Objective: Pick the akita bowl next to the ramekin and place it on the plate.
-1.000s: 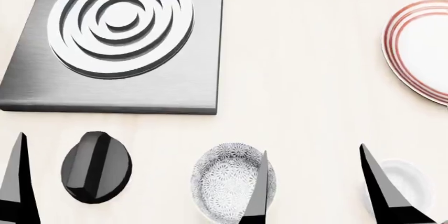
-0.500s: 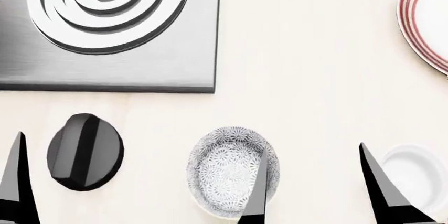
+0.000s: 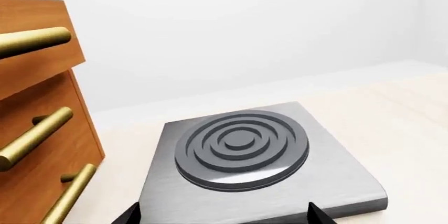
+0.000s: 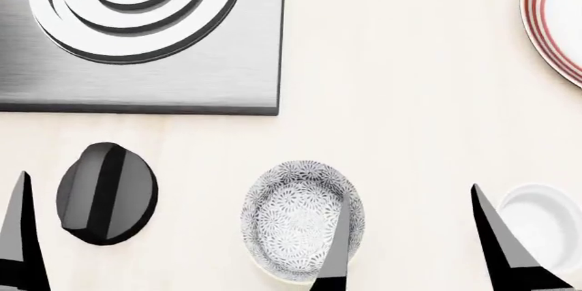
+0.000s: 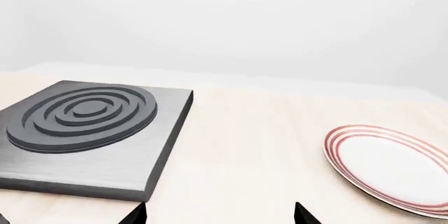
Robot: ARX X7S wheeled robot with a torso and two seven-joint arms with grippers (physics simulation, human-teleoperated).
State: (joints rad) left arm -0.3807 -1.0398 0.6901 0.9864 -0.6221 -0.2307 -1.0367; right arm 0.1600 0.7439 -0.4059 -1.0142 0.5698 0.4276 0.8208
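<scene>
In the head view the akita bowl (image 4: 291,219), white with a fine grey floral pattern, stands near the front edge. The plain white ramekin (image 4: 546,223) sits to its right. The red-ringed plate (image 4: 546,25) lies at the far right, cut by the frame, and shows again in the right wrist view (image 5: 392,161). My right gripper (image 4: 407,192) (image 5: 219,208) is open and empty, over the gap between bowl and ramekin. One finger overlaps the bowl and the other the ramekin. My left gripper (image 3: 224,213) is open and empty, with one finger (image 4: 20,236) showing at far left.
A brushed-metal burner plate (image 4: 136,5) (image 3: 238,150) (image 5: 84,114) with concentric rings lies at the back left. A black knob (image 4: 105,192) sits left of the bowl. A wooden drawer front with brass handles (image 3: 35,145) stands beside the burner.
The head view has shifted: burner and plate slid toward the frame's top and sides, while the bowl and ramekin show more fully. Both grippers keep their place and stay open.
</scene>
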